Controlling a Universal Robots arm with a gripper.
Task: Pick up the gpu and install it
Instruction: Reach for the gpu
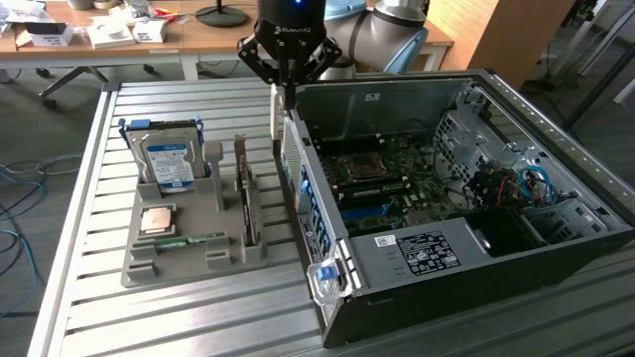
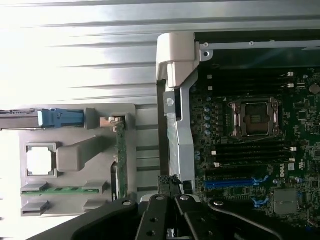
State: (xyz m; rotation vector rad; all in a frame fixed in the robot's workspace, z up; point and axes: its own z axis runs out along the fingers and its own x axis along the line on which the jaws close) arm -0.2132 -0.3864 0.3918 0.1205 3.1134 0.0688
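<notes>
- Robot arm: upper links cut off by the exterior view's top edge.
- gpu: stands on edge in the grey tray. Only its thin upper edge and end bracket show; its faces cannot be made out.
- Hard drive: lower part sunk in its tray slot; label print too small to read.
- Power supply label: text illegible.
- Background desk: cut off by the top edge; items on it too small to identify.
- CPU, wrist view: washed out by glare, no surface detail.
- Motherboard: cut off by the frame edge.

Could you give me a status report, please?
Gripper above the case edge. Gpu upright in tray, apart from gripper. Pale latch close beside gripper.
</notes>
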